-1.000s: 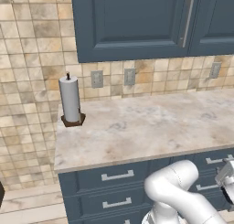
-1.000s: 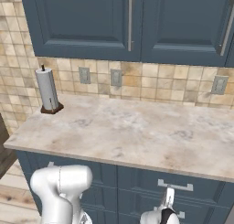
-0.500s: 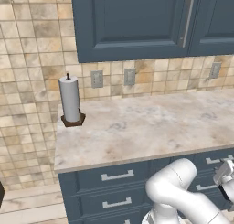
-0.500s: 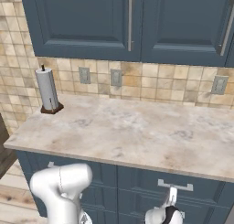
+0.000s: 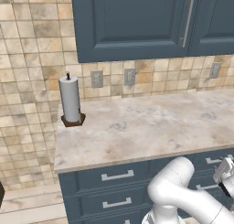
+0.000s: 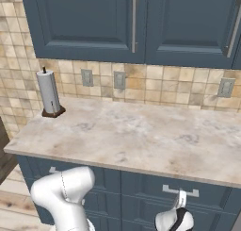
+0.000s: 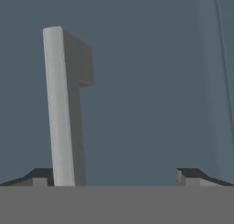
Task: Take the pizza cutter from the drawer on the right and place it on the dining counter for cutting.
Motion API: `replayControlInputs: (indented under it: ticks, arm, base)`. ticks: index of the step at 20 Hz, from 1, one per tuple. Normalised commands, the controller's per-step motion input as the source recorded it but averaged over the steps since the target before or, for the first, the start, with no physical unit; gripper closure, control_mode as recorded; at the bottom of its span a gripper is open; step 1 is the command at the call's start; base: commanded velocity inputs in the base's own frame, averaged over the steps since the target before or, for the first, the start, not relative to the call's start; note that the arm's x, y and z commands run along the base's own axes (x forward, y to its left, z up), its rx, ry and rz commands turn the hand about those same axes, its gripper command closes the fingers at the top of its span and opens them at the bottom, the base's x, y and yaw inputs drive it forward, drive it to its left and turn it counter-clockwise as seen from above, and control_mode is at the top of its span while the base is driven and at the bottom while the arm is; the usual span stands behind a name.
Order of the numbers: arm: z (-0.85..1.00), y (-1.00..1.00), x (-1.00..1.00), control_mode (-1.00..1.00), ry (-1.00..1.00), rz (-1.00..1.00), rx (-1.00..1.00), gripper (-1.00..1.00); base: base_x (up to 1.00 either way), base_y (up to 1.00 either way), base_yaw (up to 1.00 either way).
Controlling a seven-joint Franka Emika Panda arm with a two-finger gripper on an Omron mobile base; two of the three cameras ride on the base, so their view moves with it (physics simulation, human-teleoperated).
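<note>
The navy drawer point(image 7: 146, 90) front is right before my gripper point(image 7: 115, 176), which is open. Its silver bar handle point(image 7: 59, 104) runs up the hand view just inside my left fingertip point(image 7: 40, 177), and nothing is gripped. In the right base view the gripper point(image 6: 180, 200) points up at the handle point(image 6: 180, 191) of the top right drawer point(image 6: 212, 197) under the worktop. In the left base view the hand point(image 5: 227, 172) is at the right edge, beside that drawer's handle point(image 5: 213, 160). The drawer is shut, so the pizza cutter is hidden. The dining counter is out of view.
A marbled worktop point(image 5: 151, 122) backed by tan tiles carries a paper towel roll point(image 5: 71, 102) at its left end. Navy wall cabinets point(image 6: 132, 22) hang above it. More shut drawers point(image 5: 116, 175) sit to the left, behind my white arm point(image 5: 173, 191).
My hand has risen a little and come closer to the right drawer's handle. The drawer is still shut.
</note>
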Motion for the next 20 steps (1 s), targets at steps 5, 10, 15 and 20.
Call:
replayControlInputs:
  ticks: [5,10,15,20]
  arm:
    - [-0.39,0.0,0.26,-1.0,-0.09,0.0,0.0,-1.0]
    - [-0.33,0.0,0.27,-1.0,-0.1,0.0,0.0,-1.0]
    - [-0.2,0.0,0.34,-1.0,-0.11,0.0,0.0,-1.0]
    - [-0.02,0.0,0.12,-1.0,-0.2,0.0,0.0,-1.0]
  base:
    - [0.0,0.0,0.0]
    - [0.0,0.0,0.0]
    - [0.0,0.0,0.0]
    - [0.0,0.0,0.0]
